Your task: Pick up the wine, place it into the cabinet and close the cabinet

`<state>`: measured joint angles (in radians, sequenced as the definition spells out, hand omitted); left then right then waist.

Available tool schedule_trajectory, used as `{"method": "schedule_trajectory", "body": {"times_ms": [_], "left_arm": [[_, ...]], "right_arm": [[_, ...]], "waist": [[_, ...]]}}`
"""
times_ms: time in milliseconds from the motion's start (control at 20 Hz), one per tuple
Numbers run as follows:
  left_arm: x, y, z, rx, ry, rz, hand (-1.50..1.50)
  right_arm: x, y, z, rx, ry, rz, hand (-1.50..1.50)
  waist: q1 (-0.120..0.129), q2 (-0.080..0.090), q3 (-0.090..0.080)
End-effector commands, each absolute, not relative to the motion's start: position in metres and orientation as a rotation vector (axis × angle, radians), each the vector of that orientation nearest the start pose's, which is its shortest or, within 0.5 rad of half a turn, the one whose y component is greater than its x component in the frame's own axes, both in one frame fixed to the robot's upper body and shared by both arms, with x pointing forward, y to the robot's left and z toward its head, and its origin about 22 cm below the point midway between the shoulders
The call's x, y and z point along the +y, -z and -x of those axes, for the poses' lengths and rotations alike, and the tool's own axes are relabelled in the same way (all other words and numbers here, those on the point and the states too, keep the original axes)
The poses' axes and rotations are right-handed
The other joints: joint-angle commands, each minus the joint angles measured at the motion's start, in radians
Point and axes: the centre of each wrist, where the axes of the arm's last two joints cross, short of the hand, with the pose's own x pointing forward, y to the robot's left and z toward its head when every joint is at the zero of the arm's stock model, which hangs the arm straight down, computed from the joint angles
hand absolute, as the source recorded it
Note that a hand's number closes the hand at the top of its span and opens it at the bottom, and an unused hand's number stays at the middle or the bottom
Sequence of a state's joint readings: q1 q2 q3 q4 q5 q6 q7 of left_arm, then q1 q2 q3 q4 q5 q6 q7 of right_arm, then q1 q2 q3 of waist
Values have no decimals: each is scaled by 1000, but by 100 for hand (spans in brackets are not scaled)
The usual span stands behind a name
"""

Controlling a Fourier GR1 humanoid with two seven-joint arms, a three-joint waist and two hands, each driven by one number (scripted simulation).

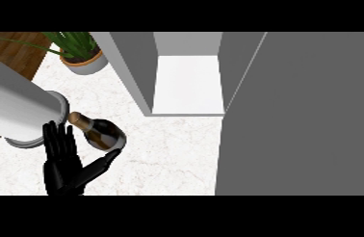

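At the table's left side a tall white cylinder with a round grey base stands just left of the wine. Behind it, toward the far left corner, a green leafy plant in a grey pot sits beside a strip of brown wood surface.

The robot's left black hand comes in from the near edge, fingers straight and spread, thumb angled out to the right. It holds nothing. The dark glass wine bottle with a brown neck and cork top stands on the white marbled table just beyond that hand, apparently upright as seen from steeply above, its neck pointing toward the cylinder. The thumb tip lies close under the bottle's body; whether it touches cannot be told.

Further right, the grey cabinet is open, showing its white inner floor between two grey side walls. Its large grey door is swung out and fills the table's right side. The right hand does not show.

Judging from this, the task is at its first step: the approach to the grasp. The bottle is not yet picked up, nothing is in the cabinet, and the door is not closed. The next move calls for bringing the palm against the bottle's body and curling fingers and thumb round it, without knocking it into the cylinder. Then it needs a lift and a carry rightward into the opening, clear of the near wall.
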<state>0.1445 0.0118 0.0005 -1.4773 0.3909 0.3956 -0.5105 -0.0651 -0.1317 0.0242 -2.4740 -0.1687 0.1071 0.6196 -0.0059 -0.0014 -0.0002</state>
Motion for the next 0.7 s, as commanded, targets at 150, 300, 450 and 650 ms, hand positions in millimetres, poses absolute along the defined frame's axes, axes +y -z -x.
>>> {"method": "schedule_trajectory", "body": {"times_ms": [150, 300, 450, 650], "left_arm": [[252, 60, -219, -1730, -597, -305, -150], [246, 78, -197, -1739, -621, -290, -150], [237, 82, -205, -1722, -607, -273, -150], [238, 100, -211, -1700, -612, -272, -150]], "right_arm": [[-227, -212, -128, -1951, -272, -260, -150], [-221, -221, -121, -1936, -273, -246, -150], [-218, -213, -135, -1950, -283, -249, -150], [-233, -212, -124, -1939, -278, -235, -150]], "waist": [[-2, 0, 0], [3, 0, 0], [4, 0, 0], [-2, 0, 0]]}}
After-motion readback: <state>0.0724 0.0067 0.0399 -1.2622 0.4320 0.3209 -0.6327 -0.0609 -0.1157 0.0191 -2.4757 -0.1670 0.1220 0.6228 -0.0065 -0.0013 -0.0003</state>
